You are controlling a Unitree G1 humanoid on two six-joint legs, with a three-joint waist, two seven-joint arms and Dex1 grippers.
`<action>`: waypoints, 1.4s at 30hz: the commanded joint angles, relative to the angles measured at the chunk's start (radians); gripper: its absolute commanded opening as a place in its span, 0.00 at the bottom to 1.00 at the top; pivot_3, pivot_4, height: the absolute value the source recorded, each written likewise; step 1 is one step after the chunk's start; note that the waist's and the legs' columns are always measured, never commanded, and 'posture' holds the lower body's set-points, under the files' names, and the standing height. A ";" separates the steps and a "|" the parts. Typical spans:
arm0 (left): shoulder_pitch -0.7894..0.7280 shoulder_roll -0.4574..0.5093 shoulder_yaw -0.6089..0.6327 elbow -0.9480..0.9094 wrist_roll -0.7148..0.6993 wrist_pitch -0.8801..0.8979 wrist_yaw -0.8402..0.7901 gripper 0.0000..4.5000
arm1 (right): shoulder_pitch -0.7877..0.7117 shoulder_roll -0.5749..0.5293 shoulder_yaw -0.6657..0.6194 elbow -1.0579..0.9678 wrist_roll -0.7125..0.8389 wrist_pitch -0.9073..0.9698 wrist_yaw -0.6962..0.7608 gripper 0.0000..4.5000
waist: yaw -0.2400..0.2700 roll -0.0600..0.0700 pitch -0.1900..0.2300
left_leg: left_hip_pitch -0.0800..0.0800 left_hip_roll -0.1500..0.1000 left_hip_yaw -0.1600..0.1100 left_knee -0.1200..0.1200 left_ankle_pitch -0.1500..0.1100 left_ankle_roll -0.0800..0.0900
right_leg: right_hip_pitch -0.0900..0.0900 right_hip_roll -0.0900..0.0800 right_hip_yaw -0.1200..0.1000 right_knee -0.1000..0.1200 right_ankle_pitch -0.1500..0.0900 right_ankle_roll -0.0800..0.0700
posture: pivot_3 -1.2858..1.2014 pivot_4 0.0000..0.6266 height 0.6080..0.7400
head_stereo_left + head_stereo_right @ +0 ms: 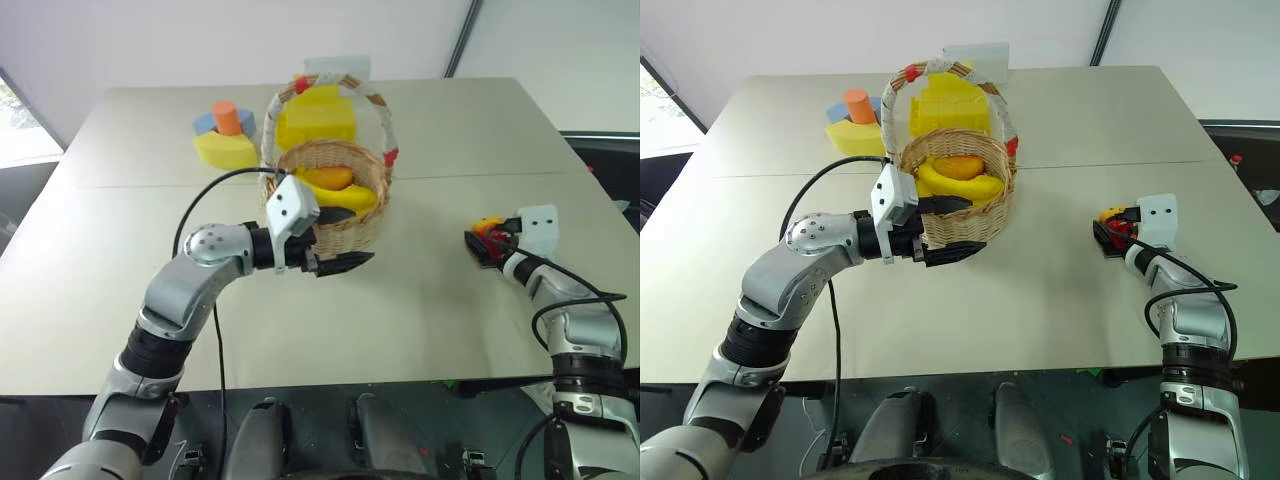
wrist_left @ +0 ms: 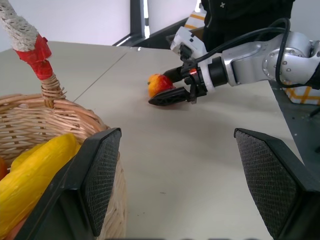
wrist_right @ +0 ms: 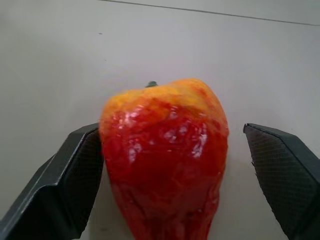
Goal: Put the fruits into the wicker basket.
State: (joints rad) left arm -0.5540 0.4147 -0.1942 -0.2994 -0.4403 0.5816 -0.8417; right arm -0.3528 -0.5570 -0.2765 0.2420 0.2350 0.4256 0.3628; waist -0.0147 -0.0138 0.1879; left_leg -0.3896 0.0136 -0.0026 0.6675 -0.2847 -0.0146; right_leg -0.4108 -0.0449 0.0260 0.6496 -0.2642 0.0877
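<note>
The wicker basket (image 1: 352, 232) stands mid-table, its white-wrapped handle arching over it. Inside lie a yellow banana (image 1: 352, 196) and an orange-yellow mango-like fruit (image 1: 328, 178). My left gripper (image 1: 362, 236) is open at the basket's near wall, pointing right, with nothing between its fingers (image 2: 102, 175). A red-and-yellow strawberry-like fruit (image 3: 165, 155) rests on the table at the right. My right gripper (image 1: 483, 240) straddles that fruit (image 2: 157, 84). One finger (image 3: 75, 175) touches its side, and a gap separates the other (image 3: 280, 170) from it.
A large yellow foam block (image 1: 318, 118) sits just behind the basket. A yellow, blue and orange block cluster (image 1: 225, 135) lies at the back left. A white object (image 1: 338, 66) stands at the far table edge. The table's right edge is close to the right arm.
</note>
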 commanded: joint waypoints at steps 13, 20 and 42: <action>0.216 0.143 0.300 -0.059 -0.148 0.027 0.004 0.87 | -0.067 -0.065 0.209 -0.663 0.205 0.081 0.321 0.44 | -0.013 0.003 0.001 | 0.000 0.004 -0.001 -0.001 0.000 0.000 | -0.002 0.003 0.000 0.001 0.000 0.000 | 0.52 0.24 1.00; 0.246 0.141 0.310 -0.097 -0.152 0.013 0.061 0.87 | -0.335 0.177 0.444 -0.440 0.027 0.132 0.142 0.44 | 0.002 0.001 0.000 | 0.000 0.002 -0.002 0.000 0.000 0.000 | 0.000 -0.002 -0.002 0.000 0.000 0.000 | 0.52 0.24 1.00; 0.238 0.087 0.245 -0.097 -0.159 0.001 0.097 0.87 | -0.081 0.124 0.223 -0.702 0.210 0.181 0.199 0.99 | -0.005 0.001 0.000 | -0.002 0.001 -0.001 -0.001 -0.001 0.001 | 0.000 -0.004 -0.002 -0.002 0.000 0.000 | 0.52 0.24 1.00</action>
State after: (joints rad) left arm -0.3004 0.5037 0.0526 -0.3834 -0.5800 0.6011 -0.7332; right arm -0.4066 -0.4504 -0.0139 -0.4283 0.4173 0.5901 0.6061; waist -0.0193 -0.0131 0.1881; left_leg -0.3907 0.0148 -0.0034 0.6666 -0.2852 -0.0140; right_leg -0.4114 -0.0483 0.0248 0.6477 -0.2641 0.0876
